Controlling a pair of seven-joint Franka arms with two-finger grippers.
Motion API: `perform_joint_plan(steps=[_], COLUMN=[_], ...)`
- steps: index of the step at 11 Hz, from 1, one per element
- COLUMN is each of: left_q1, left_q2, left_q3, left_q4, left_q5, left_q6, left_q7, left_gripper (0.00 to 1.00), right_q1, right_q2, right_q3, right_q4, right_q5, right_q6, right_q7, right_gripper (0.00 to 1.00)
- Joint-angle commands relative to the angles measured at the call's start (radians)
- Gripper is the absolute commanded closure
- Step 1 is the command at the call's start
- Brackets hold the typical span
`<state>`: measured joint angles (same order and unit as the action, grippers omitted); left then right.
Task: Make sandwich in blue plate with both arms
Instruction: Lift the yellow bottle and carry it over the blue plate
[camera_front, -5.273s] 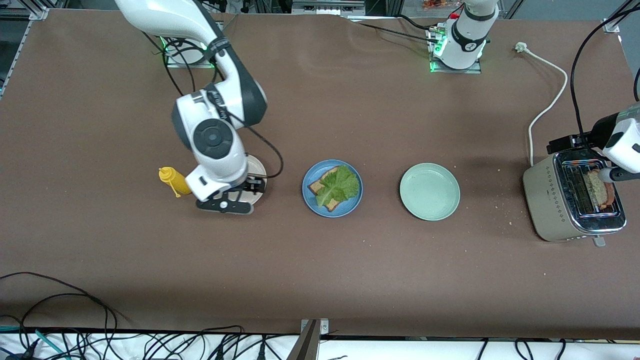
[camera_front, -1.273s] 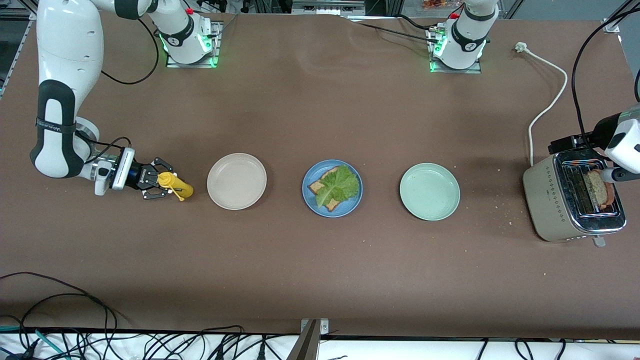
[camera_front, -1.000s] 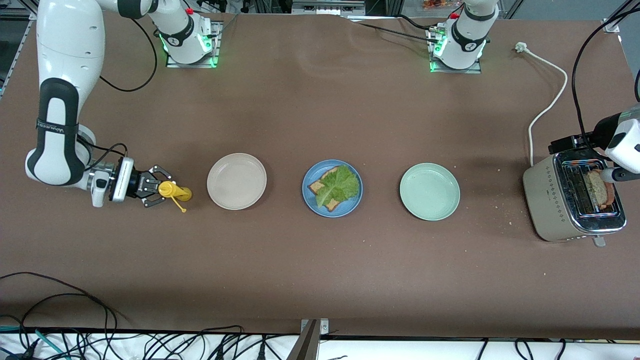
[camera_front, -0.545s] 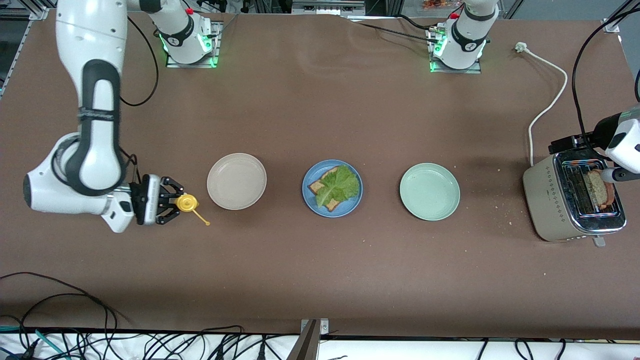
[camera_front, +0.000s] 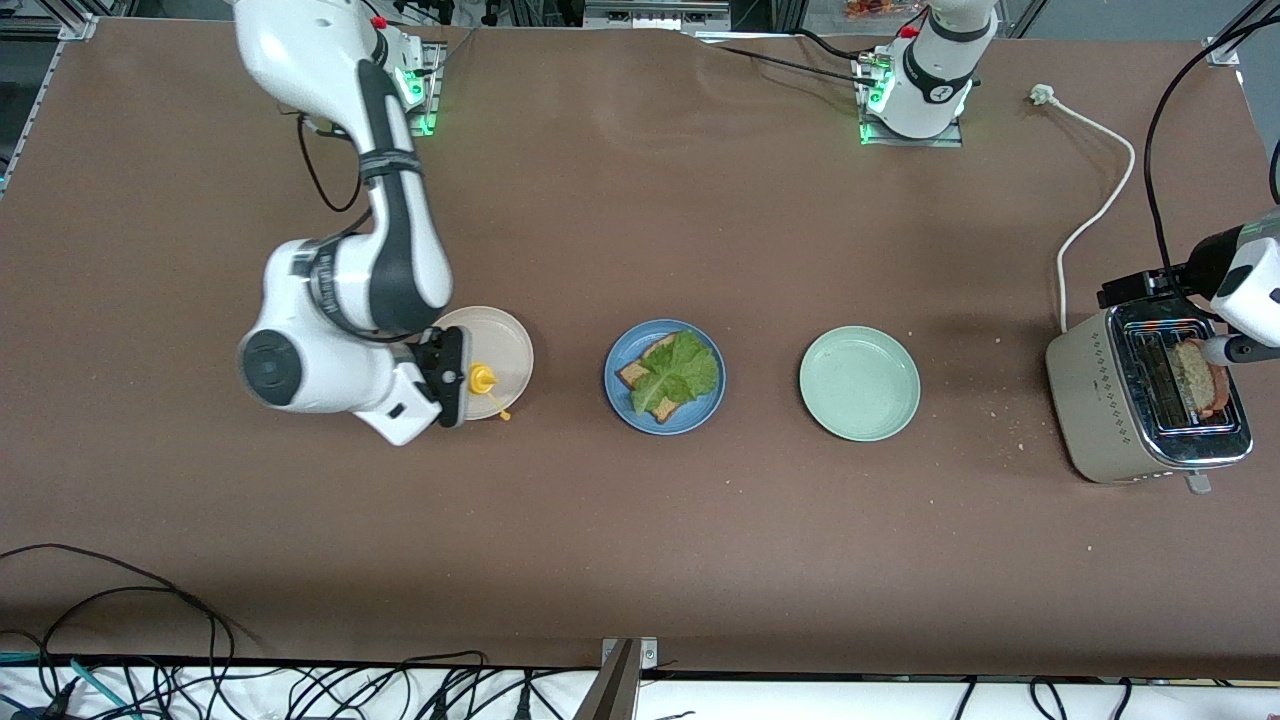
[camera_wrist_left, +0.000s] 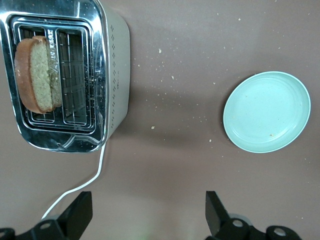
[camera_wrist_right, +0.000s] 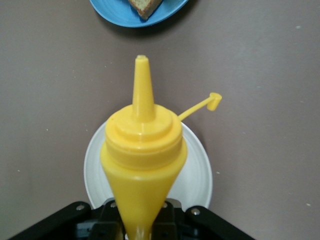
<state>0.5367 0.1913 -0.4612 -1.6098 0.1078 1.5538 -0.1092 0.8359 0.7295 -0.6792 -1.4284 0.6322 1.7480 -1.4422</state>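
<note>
The blue plate (camera_front: 620, 400) holds a toast slice (camera_front: 634, 374) with a green lettuce leaf (camera_front: 680, 370) on it. My right gripper (camera_front: 455, 375) is shut on a yellow squeeze bottle (camera_front: 483, 378) and holds it in the air over the beige plate (camera_front: 505, 340), nozzle toward the blue plate (camera_wrist_right: 135, 10). Its cap is off and hangs on a strap. A second toast slice (camera_front: 1195, 378) stands in the toaster (camera_front: 1105, 400). My left arm (camera_front: 1245, 285) waits above the toaster. Its gripper (camera_wrist_left: 147, 215) is open and empty.
A pale green plate (camera_front: 860, 383) sits between the blue plate and the toaster. The toaster's white cord (camera_front: 1095, 215) runs toward the left arm's base. Crumbs lie around the toaster. Cables hang along the table edge nearest the front camera.
My right gripper closed on the yellow bottle at the right arm's end, lifted it and carried it toward the blue plate; it is now over the beige plate. The left arm has not moved.
</note>
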Motion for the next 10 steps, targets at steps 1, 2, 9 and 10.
perform_joint_plan(steps=[1,2,9,10], left_q1=[0.008,0.008,0.008,0.008], left_q2=[-0.01,-0.01,-0.01,-0.01], left_q3=[-0.002,-0.002,-0.002,-0.002], left_q4=[-0.002,-0.004,-0.007,-0.007], left_q5=[-0.002,-0.002,-0.002,-0.002], left_q6=[-0.006,-0.006,-0.006,-0.006], left_q7=[0.026,0.026,0.026,0.026], left_gripper=[0.01,0.01,0.01,0.01], right_q1=[0.133,0.176,0.429,0.442], right_q2=[0.021,0.027,0.143,0.151], right_q3=[-0.005,-0.005,-0.005,-0.006], right_q4=[0.036,0.04,0.1,0.101], right_q5=[-0.19,-0.248,-0.66,-0.664], right_q6=[0.016,0.031,0.035,0.035], right_q7=[0.23,0.287,0.633,0.643], right_gripper=[0.87,0.87,0.87,0.87])
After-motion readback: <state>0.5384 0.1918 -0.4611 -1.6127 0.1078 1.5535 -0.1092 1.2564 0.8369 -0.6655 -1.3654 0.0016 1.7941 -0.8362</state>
